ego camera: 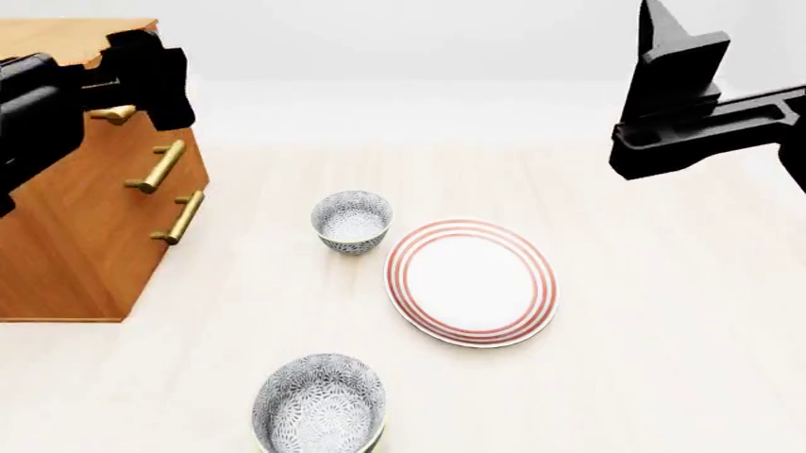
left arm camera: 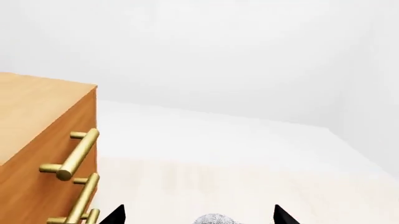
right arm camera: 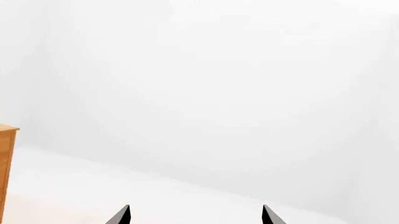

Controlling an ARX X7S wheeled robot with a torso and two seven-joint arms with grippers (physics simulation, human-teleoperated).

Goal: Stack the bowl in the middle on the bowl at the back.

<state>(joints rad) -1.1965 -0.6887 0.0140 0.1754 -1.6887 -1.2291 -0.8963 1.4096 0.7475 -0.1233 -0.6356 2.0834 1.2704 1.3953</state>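
Fingers of the left pincer [left arm camera: 198, 215] and the right pincer [right arm camera: 195, 215] stood apart. One needed to pinch the bowl in the middle [ego camera: 319, 406] by its rim, gently.

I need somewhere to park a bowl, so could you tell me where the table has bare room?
Free: right of the plate, and between the cabinet and the near bowl. Crowded: the far bowl sits close beside the plate's rim.

Back bowl [ego camera: 351, 220] just left of plate [ego camera: 471, 281], cabinet [ego camera: 89, 217] far left — another bowl [ego camera: 319, 406] nearest.
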